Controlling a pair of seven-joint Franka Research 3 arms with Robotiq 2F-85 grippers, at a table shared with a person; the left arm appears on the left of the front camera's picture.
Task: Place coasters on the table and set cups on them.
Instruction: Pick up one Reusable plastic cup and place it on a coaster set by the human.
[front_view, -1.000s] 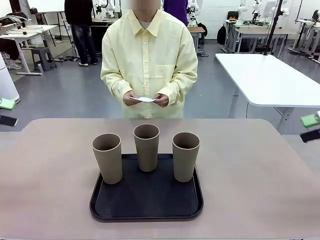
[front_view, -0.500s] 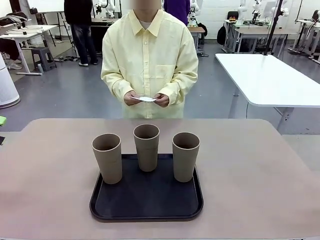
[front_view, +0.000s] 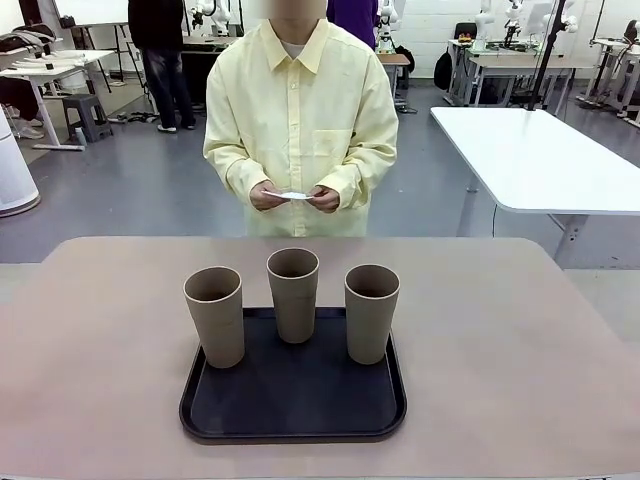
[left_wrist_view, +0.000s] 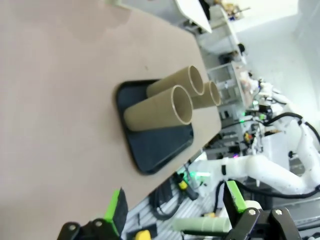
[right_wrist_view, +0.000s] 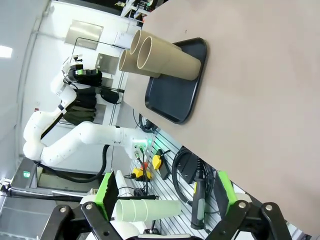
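The big tan table has no coaster lying on it yet, so I think the job has hardly begun. The coasters have to go down first, and then each cup has to go on one. The person stands at the far side of the table, farther from both sets of jaws than anything else in the job. The black tray sits on the table, well out ahead of the jaws and not near them. The left gripper has its jaws wide open with nothing between them, and the tray and cups lie far in front of it. The right gripper is the same: jaws wide open, holding nothing, with the tray far ahead across the tan top. The tray holds all three cups, and they stand up straight. The left cup and the right cup stand closer to the jaws, and the middle cup stands a bit farther back. The cups look empty as far down as I can see. The coasters are the smallest things. The person holds them up in the air, past the cups and far from the jaws. I cannot tell if it is one coaster or a little pile.
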